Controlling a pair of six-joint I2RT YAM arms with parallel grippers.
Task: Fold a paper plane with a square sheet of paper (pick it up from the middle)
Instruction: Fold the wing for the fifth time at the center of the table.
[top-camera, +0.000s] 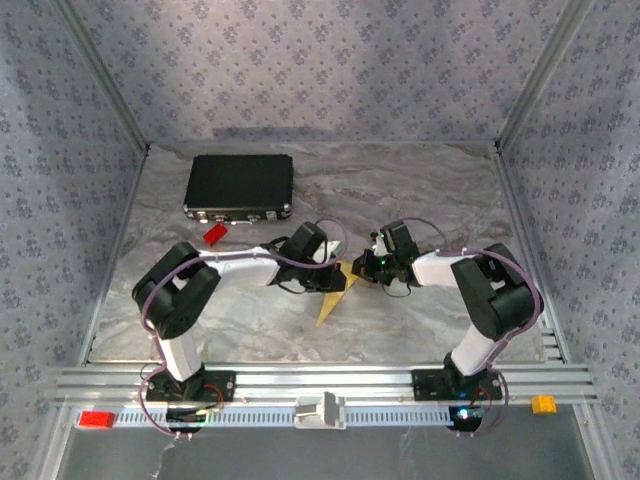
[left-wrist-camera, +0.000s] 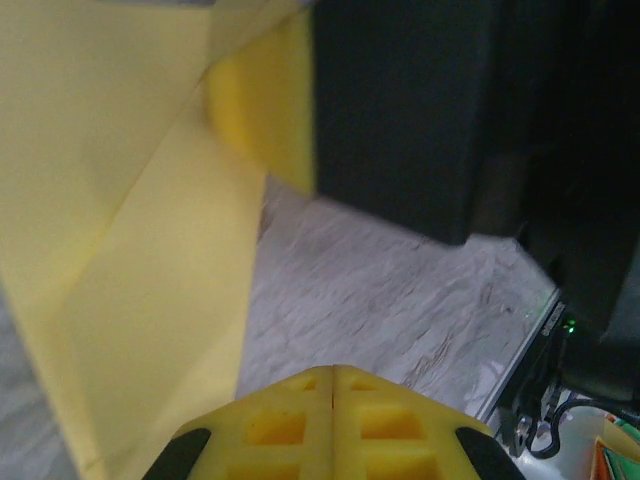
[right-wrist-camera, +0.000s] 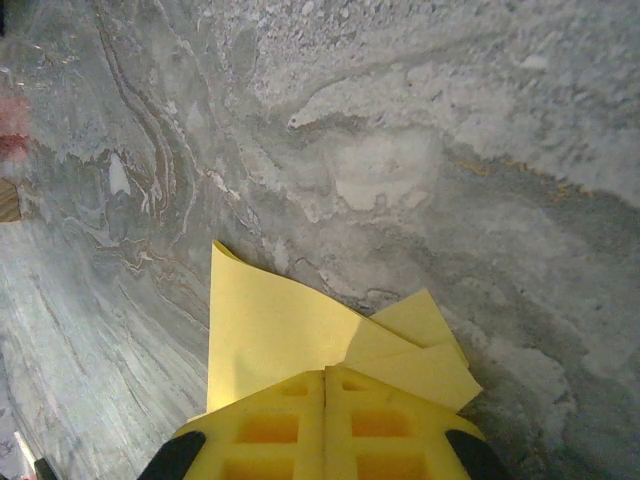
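We see a black case (top-camera: 238, 186) lying flat near the back of the grey table (top-camera: 430, 190). A small red brick (top-camera: 214, 234) sits just in front of the case, close to its left corner. The yellow paper (top-camera: 334, 298) is in front of the case too, well apart from it and a bit toward the right arm's side. The paper is folded. It has a wide end that faces the case and a sharp point that faces away from the case. The two arms meet at the wide end, one on each side. The right gripper (right-wrist-camera: 325, 375) has its yellow fingers pressed tight together, and the paper sticks out from between their tips, so it is pinching the paper. We see a fold and a small loose flap there. The left gripper (left-wrist-camera: 332, 372) has its fingers pressed together as well. From its wrist camera the paper hangs just beside those fingers, with a long crease down it. We cannot tell if the left fingers pinch the paper or only sit next to it.
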